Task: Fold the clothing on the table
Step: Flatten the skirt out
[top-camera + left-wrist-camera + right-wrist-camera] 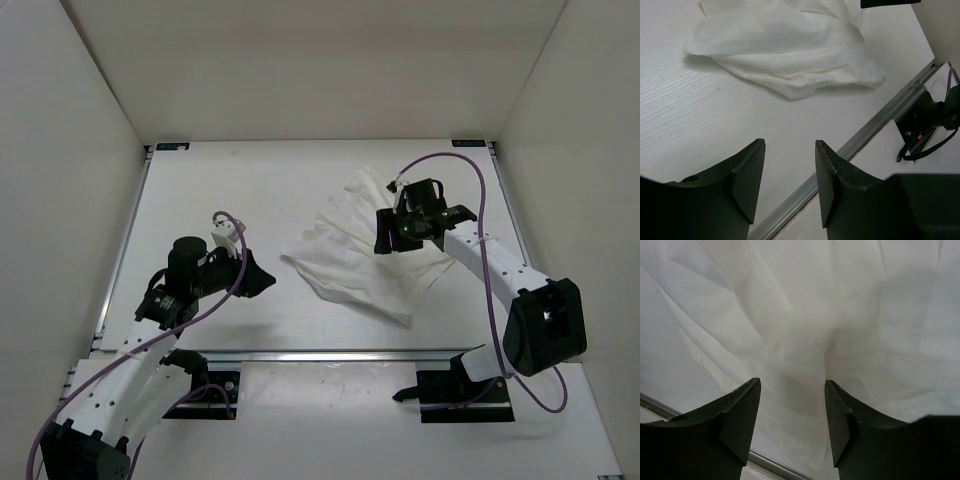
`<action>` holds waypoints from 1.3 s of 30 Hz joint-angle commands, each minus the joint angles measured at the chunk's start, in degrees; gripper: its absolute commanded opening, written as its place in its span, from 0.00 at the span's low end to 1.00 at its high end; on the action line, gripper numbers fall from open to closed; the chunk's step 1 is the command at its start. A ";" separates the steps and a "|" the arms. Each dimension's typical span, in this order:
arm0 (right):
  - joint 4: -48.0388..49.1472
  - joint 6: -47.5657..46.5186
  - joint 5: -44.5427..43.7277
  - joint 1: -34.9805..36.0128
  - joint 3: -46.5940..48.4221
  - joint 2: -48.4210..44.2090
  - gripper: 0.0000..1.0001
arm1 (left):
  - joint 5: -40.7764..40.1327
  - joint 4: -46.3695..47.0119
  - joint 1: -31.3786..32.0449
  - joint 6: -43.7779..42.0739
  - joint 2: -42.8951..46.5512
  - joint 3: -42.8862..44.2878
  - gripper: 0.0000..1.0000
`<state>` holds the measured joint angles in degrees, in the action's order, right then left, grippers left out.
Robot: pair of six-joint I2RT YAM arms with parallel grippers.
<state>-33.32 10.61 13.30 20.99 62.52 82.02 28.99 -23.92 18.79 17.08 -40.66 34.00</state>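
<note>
The clothing (360, 255) is a thin white garment lying crumpled and partly folded over itself on the right half of the table (200, 200). My right gripper (385, 235) hovers over the garment's upper middle. In the right wrist view this gripper (792, 390) is open, with wrinkled clothing (805, 315) filling the view below and nothing between the fingers. My left gripper (263, 281) is above bare table just left of the garment's left corner. It is open (790, 150) and empty, and the clothing (790, 50) lies ahead of it, apart from the fingers (747, 175).
A metal rail (865, 140) runs along the table's near edge, with the right arm's black base bracket (465, 390) just beyond it. White walls enclose the table on the left, back and right. A purple cable (485, 230) loops over the right arm.
</note>
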 commanded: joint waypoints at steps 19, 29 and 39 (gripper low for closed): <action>6.00 7.06 9.45 9.51 3.79 17.72 0.41 | 7.92 13.79 -0.59 3.75 6.57 -6.22 0.90; -3.61 1.08 19.65 11.44 35.49 28.13 0.52 | 1.50 13.55 3.71 4.10 -12.65 1.24 0.67; 7.73 7.40 10.87 3.80 9.32 6.50 0.53 | -14.12 15.75 4.86 12.62 -28.75 4.06 0.73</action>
<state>-30.20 15.44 27.68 27.77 78.76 93.21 22.37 -9.17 24.36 26.50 -67.35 35.62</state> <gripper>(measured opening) 0.522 0.709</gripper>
